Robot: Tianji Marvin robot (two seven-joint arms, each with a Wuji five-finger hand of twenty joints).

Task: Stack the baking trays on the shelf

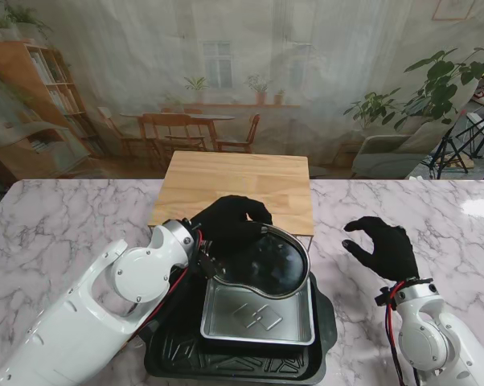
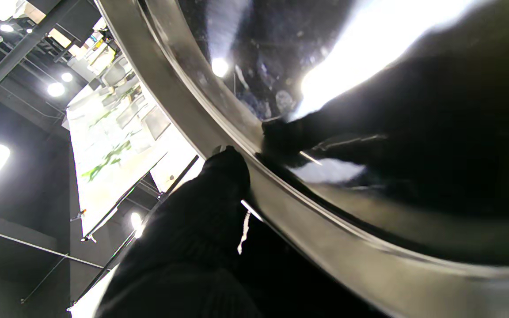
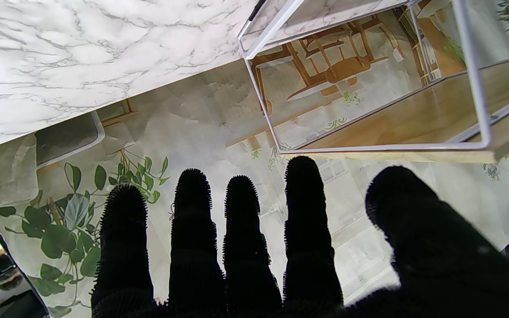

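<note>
Nearest to me sits the black tray (image 1: 178, 358), flat on the marble table (image 1: 57, 233), with the silver rectangular tray (image 1: 254, 318) nested inside it. Over those two is the round dark pan (image 1: 270, 261), tilted, its far rim lifted. My left hand (image 1: 230, 221) is clamped on that pan's far-left rim; in the left wrist view one finger (image 2: 228, 170) presses the outside of the rim (image 2: 281, 203) while another hooks over it from inside.

My right hand (image 1: 384, 248) hovers over bare marble to the right of the stack, fingers (image 3: 192, 212) spread and curled, holding nothing, well apart from every tray.

As I judge it, no tray is stacked yet: the wooden shelf (image 1: 238, 189) lies just beyond the pan, its top bare, and the right wrist view shows nothing under the board inside its white wire frame (image 3: 480, 88). All three trays remain to be moved; the round pan looks to be the first, in hand, though whether it is clear of the pile I can't tell.
</note>
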